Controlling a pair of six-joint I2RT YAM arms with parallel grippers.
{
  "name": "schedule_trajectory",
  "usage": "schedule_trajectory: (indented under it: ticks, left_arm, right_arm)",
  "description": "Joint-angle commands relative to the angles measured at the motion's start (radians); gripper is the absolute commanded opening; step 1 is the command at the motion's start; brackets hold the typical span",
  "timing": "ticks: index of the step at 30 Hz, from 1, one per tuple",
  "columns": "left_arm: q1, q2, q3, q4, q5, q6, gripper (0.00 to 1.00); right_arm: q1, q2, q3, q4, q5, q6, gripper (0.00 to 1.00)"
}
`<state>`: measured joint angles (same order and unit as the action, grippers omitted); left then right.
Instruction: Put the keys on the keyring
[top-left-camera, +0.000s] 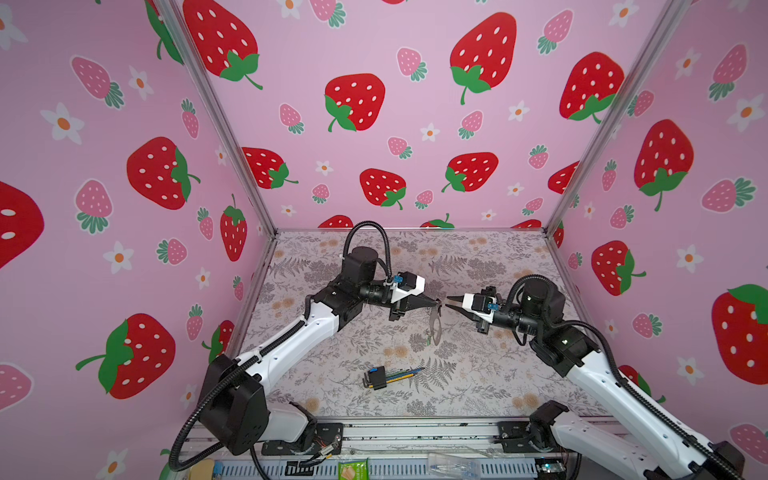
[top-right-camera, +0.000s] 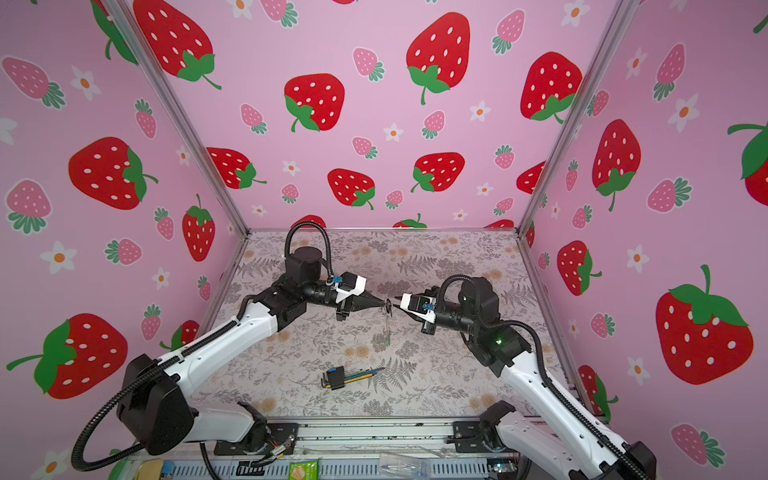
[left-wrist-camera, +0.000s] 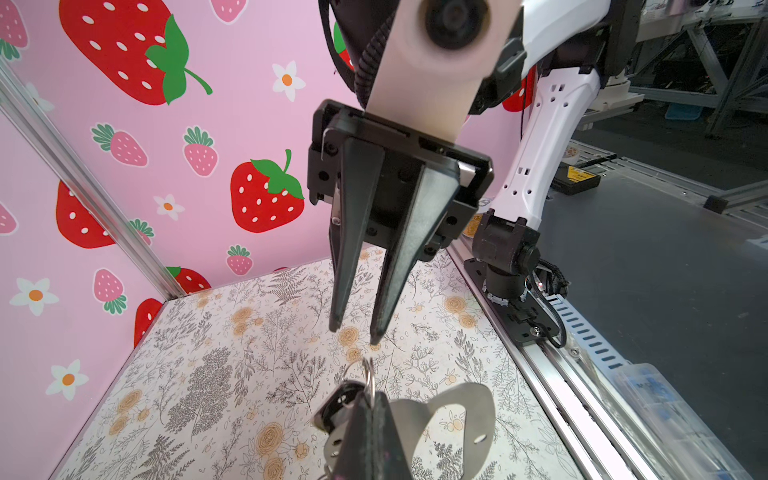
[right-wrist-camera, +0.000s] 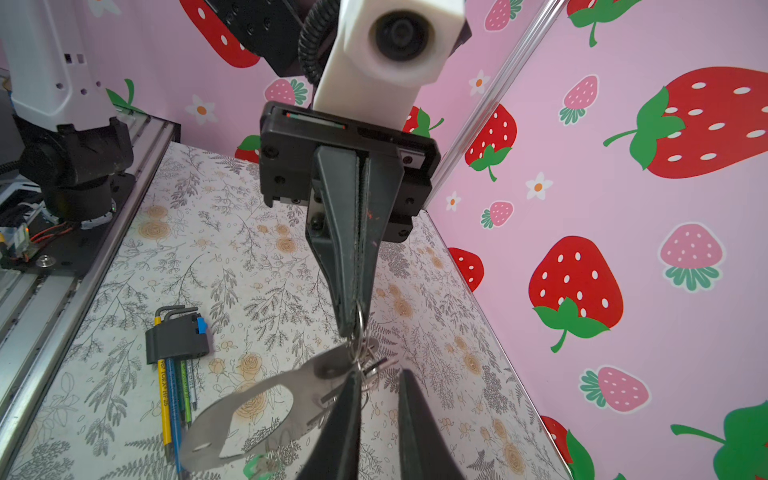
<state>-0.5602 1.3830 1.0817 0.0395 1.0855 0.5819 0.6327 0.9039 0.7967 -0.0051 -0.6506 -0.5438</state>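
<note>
My left gripper (right-wrist-camera: 353, 326) is pinched tight on a small silvery ring at the top of the keyring (right-wrist-camera: 249, 409) and holds it up in the air. The keyring's flat greyish strap loop hangs down from my closed fingertips in both top views. The black-tagged key (left-wrist-camera: 338, 405) sits right against those fingertips at the ring. The green-tagged key (right-wrist-camera: 257, 465) shows at the strap's low end. A few thin silvery blades and rings bunch together at the top, and I cannot tell which of them is threaded on what. My right gripper (left-wrist-camera: 355, 334) faces the left one tip to tip, just beside the ring. Its 2 fingers stand a narrow gap apart with nothing between them. Below both of them lies the floral table (top-left-camera: 478, 374). A hex wrench set (top-left-camera: 386, 376) in a black-and-blue holder lies flat on it, nearer my arm bases and well apart from the keyring. Pink strawberry walls (top-left-camera: 374, 166) close in 3 sides.
</note>
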Motion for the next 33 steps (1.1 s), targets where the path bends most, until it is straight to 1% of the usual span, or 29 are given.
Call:
schedule_trajectory:
  ticks: [1,5,10,16,23,29,33]
  left_arm:
    - [-0.003,-0.003,0.054,-0.003,0.043,0.008,0.0]
    - [-0.003,0.002,0.058,-0.005,0.047,0.004,0.0]
    - [-0.003,0.007,0.062,-0.009,0.047,0.005,0.0]
    - [-0.004,0.016,0.074,-0.039,0.05,0.021,0.0]
    - [-0.004,0.019,0.082,-0.059,0.051,0.038,0.0]
    - [-0.004,0.024,0.085,-0.06,0.053,0.038,0.0]
    - [-0.004,0.029,0.092,-0.06,0.054,0.034,0.0]
  right_arm:
    - [0.005,-0.001,0.032,-0.058,-0.011,-0.106,0.21]
    - [0.014,0.0,0.035,-0.065,-0.006,-0.146,0.2]
    - [0.019,0.015,0.03,-0.045,0.0,-0.161,0.17]
    - [0.027,0.023,0.015,0.003,0.021,-0.149,0.17]
    - [0.032,0.013,0.017,0.015,0.067,-0.148,0.17]
    - [0.032,0.014,0.01,0.02,0.027,-0.147,0.18]
    - [0.038,0.013,0.018,0.019,0.01,-0.152,0.17]
